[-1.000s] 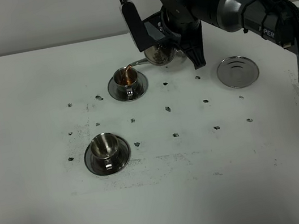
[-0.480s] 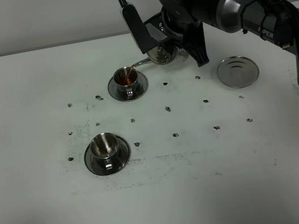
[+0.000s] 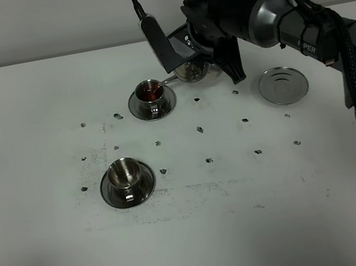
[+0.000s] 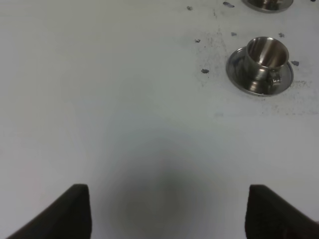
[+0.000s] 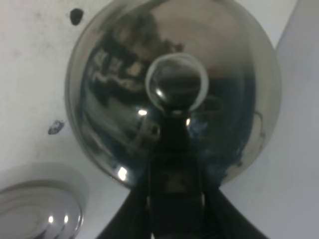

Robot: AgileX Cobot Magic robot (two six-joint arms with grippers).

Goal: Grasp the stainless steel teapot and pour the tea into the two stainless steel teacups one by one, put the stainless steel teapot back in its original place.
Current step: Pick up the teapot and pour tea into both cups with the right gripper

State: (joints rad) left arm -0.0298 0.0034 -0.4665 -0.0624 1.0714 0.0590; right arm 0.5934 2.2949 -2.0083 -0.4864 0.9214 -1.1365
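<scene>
The stainless steel teapot (image 3: 189,71) is held up over the far side of the bench (image 3: 247,217). It is tipped so that its thin spout meets the rim of the far teacup (image 3: 150,91), where reddish-brown tea (image 3: 153,94) shows. The right gripper (image 3: 198,60) has its jaws clamped on the pot. The round steel tray (image 3: 282,84) lies well to the right. The near teacup (image 3: 124,171) stands on its saucer (image 3: 109,189), showing only steel inside. The left gripper (image 4: 172,214) hangs over the white bench, jaws wide apart.

Right hand (image 3: 198,56) seemingly clamped, tilted; left hand (image 4: 169,214) spread.
</scene>
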